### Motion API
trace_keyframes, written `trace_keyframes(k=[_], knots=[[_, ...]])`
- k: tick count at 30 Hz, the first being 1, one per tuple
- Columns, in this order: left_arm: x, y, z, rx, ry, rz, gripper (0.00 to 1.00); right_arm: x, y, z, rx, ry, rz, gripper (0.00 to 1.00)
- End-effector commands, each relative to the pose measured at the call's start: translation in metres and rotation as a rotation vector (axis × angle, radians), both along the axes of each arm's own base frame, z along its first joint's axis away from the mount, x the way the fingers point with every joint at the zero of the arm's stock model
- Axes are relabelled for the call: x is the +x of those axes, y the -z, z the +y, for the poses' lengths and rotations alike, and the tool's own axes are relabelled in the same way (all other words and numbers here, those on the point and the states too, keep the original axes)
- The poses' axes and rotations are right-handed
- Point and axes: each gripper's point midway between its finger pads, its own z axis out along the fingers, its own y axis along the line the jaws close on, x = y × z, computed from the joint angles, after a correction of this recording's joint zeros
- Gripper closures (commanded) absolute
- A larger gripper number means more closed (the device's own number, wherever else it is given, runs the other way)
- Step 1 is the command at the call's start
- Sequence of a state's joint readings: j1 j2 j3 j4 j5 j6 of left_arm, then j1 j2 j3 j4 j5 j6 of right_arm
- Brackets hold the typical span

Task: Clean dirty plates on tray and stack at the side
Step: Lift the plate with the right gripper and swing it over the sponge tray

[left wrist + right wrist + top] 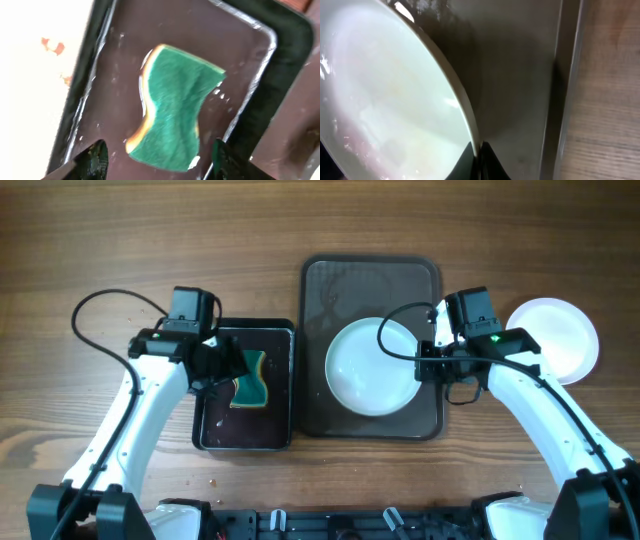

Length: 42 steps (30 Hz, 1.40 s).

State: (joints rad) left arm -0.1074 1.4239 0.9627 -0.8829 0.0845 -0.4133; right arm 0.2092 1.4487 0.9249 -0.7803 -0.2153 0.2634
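Observation:
A white plate (372, 367) is held up above the large dark tray (370, 285). My right gripper (428, 365) is shut on its right rim; in the right wrist view the fingertips (479, 150) pinch the plate's thin edge (465, 105) over the tray floor (520, 75). A second white plate (555, 338) rests on the table right of the tray. My left gripper (225, 370) hovers open over a teal sponge (250, 380). In the left wrist view the sponge (175, 105) lies flat on the wet floor between the spread fingers (95, 157), touching neither.
The sponge sits in a smaller black tray (245, 430) just left of the large tray, their rims nearly touching. Water glistens on the black tray's floor (115, 50). Bare wooden table (100, 240) surrounds both trays. Cables loop from each arm.

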Motion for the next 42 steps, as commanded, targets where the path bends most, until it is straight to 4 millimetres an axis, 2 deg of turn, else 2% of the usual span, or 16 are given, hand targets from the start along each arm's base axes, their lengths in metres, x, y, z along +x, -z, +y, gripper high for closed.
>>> trace_keyframes(k=[1, 6, 9, 11, 16, 22, 26, 32, 35, 42], knots=[[0.002, -0.024, 0.011, -0.056, -0.029, -0.066, 0.27, 0.013, -0.040, 0.018, 0.002, -0.099, -0.090, 0.96], [0.000, -0.057, 0.029, -0.123, -0.112, -0.177, 0.16, 0.022, -0.090, 0.049, 0.019, -0.172, -0.169, 0.96], [-0.002, -0.074, 0.039, -0.117, -0.146, -0.245, 0.09, 0.026, -0.104, 0.068, 0.024, -0.174, -0.218, 0.96], [-0.004, -0.083, 0.043, -0.113, -0.156, -0.282, 0.01, 0.029, -0.106, 0.081, 0.005, -0.191, -0.262, 0.96], [-0.007, -0.097, 0.044, -0.108, -0.158, -0.337, 0.00, 0.038, -0.112, 0.123, -0.043, -0.272, -0.402, 0.96], [-0.009, -0.096, 0.044, -0.106, -0.159, -0.328, 0.00, 0.046, -0.103, 0.155, -0.182, -0.303, -0.530, 0.96], [-0.012, -0.094, 0.044, -0.107, -0.160, -0.313, 0.00, 0.048, -0.097, 0.163, -0.293, -0.295, -0.591, 0.96], [-0.015, -0.090, 0.057, -0.034, -0.194, -0.300, 0.00, 0.044, -0.110, 0.171, -0.382, -0.291, -0.692, 0.96], [-0.015, -0.091, 0.062, -0.047, -0.268, -0.298, 0.00, 0.039, -0.115, 0.174, -0.421, -0.291, -0.729, 0.96], [-0.018, -0.091, 0.095, -0.055, -0.456, -0.300, 0.00, 0.030, -0.125, 0.179, -0.501, -0.311, -0.800, 0.96]])
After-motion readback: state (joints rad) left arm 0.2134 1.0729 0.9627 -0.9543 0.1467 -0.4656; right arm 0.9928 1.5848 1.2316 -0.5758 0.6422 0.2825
